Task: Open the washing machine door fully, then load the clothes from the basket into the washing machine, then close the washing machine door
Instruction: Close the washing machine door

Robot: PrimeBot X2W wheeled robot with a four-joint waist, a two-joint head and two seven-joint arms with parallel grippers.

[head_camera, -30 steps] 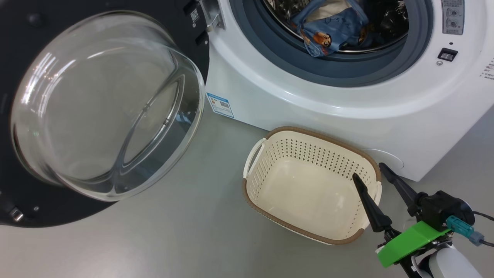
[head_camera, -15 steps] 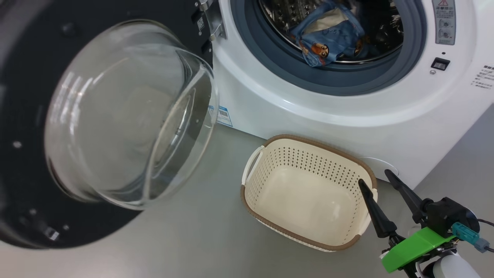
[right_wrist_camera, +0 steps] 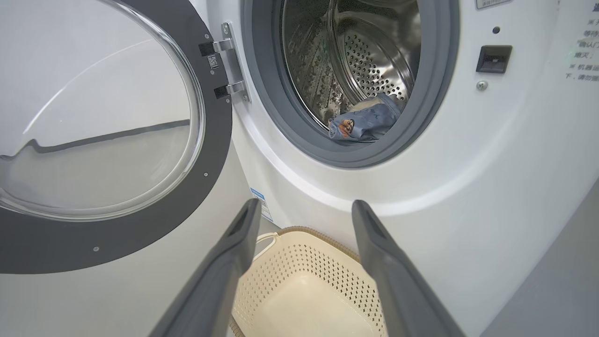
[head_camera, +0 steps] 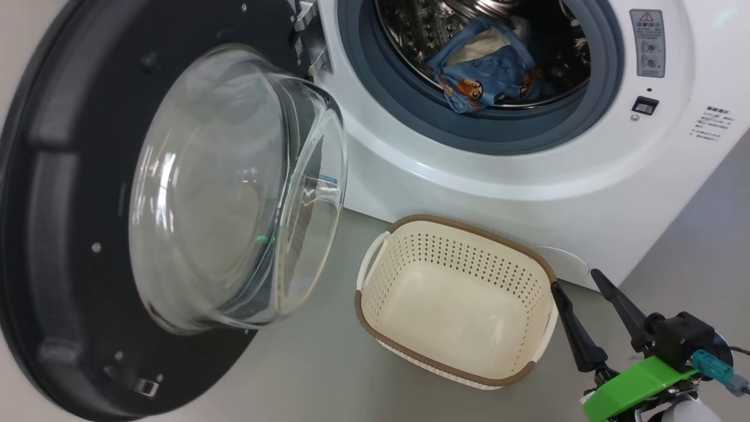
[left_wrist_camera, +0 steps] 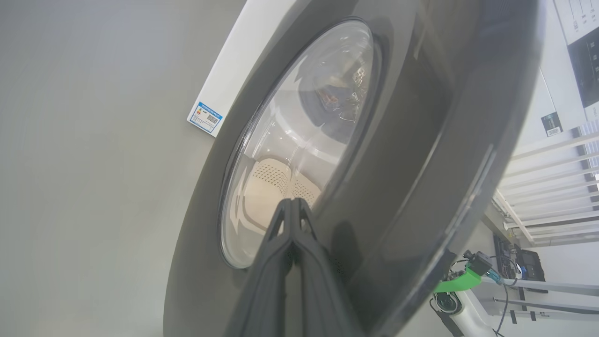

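Right gripper [head_camera: 575, 280] spread wide, basket [head_camera: 469, 258] just beside

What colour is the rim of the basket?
Brown, with a woven look, around the cream basket. The head view shows it best.

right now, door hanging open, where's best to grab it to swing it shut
Probably take the door by its black rim at the free edge, opposite the hinge, coming from the outer face where the shut left gripper sits. The rim is a thin lip to pinch, farthest from the hinge for leverage; the glass bowl bulges smooth.
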